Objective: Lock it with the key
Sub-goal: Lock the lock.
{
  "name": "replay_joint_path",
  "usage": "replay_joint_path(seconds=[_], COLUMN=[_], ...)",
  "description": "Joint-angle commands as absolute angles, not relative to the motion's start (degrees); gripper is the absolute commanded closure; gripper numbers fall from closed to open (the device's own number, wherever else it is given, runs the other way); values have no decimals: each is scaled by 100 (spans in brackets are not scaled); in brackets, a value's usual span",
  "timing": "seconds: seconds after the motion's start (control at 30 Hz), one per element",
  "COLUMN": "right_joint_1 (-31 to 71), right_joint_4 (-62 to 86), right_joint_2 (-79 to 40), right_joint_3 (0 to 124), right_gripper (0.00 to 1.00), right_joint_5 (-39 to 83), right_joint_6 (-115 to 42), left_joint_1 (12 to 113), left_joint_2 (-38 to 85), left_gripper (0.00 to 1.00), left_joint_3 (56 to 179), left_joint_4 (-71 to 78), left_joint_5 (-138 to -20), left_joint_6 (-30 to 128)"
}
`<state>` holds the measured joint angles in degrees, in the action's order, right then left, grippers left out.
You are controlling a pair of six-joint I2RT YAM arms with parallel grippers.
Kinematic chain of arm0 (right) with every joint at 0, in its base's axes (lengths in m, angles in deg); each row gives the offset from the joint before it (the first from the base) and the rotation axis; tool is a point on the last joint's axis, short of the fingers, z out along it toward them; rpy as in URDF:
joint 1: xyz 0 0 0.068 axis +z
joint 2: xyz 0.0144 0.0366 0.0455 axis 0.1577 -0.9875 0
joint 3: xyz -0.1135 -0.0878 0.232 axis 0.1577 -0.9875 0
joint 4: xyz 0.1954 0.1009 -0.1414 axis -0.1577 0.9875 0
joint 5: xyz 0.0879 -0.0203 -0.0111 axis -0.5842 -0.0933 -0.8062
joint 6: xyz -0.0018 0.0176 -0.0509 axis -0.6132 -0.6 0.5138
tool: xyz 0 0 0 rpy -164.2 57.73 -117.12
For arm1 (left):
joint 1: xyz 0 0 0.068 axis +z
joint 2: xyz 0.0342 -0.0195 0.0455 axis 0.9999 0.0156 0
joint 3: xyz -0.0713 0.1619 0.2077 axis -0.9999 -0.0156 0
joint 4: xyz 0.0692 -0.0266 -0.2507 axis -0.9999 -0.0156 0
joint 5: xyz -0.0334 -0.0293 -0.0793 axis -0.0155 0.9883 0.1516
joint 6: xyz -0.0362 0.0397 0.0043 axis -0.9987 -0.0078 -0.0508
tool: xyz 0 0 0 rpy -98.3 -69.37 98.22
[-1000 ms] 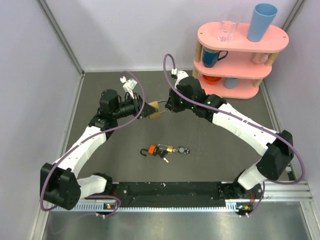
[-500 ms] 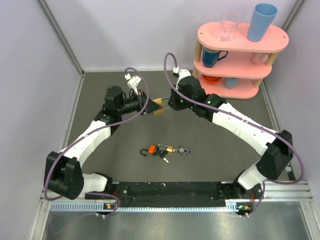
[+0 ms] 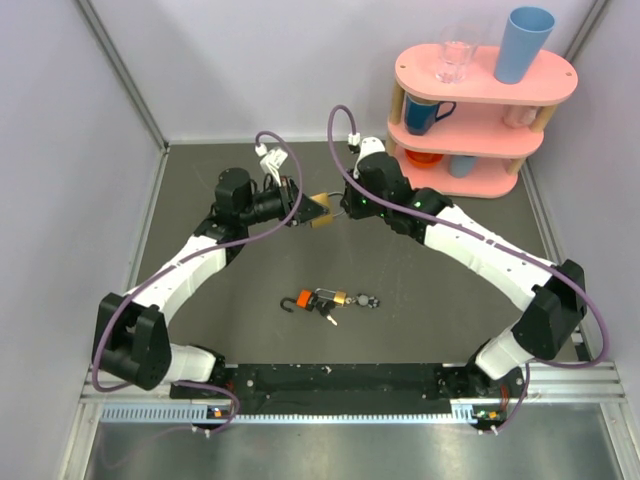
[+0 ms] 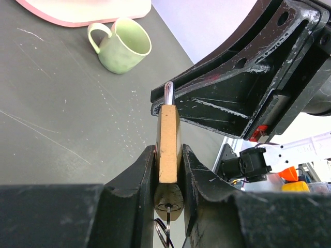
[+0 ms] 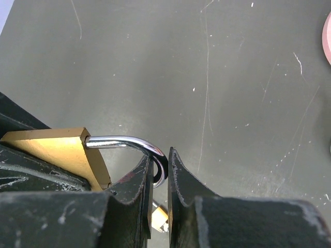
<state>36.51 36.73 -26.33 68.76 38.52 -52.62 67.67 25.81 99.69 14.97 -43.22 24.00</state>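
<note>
My left gripper (image 3: 303,211) is shut on the body of a large brass padlock (image 3: 322,212), held above the table; the left wrist view shows the jaws clamping its flat sides (image 4: 168,139). A thin silver key (image 4: 169,222) on a wire ring sticks in its keyhole. My right gripper (image 3: 341,211) is shut on the bend of the silver shackle (image 5: 129,141), whose one end sits in the brass body (image 5: 57,150). On the table lie an orange-and-black padlock (image 3: 303,298), a small bunch of keys (image 3: 327,314) and a tiny brass padlock (image 3: 341,298).
A pink three-tier shelf (image 3: 480,95) with cups, a glass and a blue tumbler stands at the back right. A green mug (image 4: 124,46) shows on the table in the left wrist view. Grey walls close in the left and back.
My left arm has carried the brass padlock a little right and back. The right gripper stays at the shackle. The things on the table have not moved.
</note>
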Motion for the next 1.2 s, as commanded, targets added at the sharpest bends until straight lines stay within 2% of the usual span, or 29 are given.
replay_joint_path(seconds=[0.0, 0.13, 0.27, 0.6, 0.73, 0.83, 0.97, 1.07, 1.17], right_joint_1=[4973, 4947, 4859, 4455, 4183, 4024, 3787, 3445, 2998], right_joint_4=[1332, 1387, 1492, 1571, 1545, 1457, 1317, 1202, 711], right_joint_2=[-2182, -1884, -1795, -1514, -1338, -1145, -916, -741, -539], right_joint_3=[7407, 7064, 6818, 6475, 6378, 6212, 5992, 5711, 5298], right_gripper=[100, 100, 74, 59, 42, 25, 10, 3, 1], right_joint_5=[677, 1222, 1469, 1540, 1443, 1399, 1312, 1127, 811], right_joint_6=[-6016, -5937, -5972, -6227, -6235, -6262, -6376, -6595, -6973], left_joint_1=[6027, 6212, 6484, 7143, 7372, 7521, 7653, 7732, 7794], left_joint_2=[2767, 2591, 2327, 1756, 1527, 1404, 1202, 1035, 859], left_gripper=[100, 100, 100, 100, 100, 100, 100, 100, 100], left_joint_3=[10193, 9929, 9674, 9674, 9638, 9700, 9796, 9788, 9735], left_joint_4=[2052, 1989, 1963, 1198, 1022, 803, 565, 495, 468], left_joint_5=[-4592, -4627, -4583, -4416, -4407, -4372, -4337, -4319, -4355], left_joint_6=[2700, 2744, 2744, 2973, 3025, 3034, 3087, 3043, 2947])
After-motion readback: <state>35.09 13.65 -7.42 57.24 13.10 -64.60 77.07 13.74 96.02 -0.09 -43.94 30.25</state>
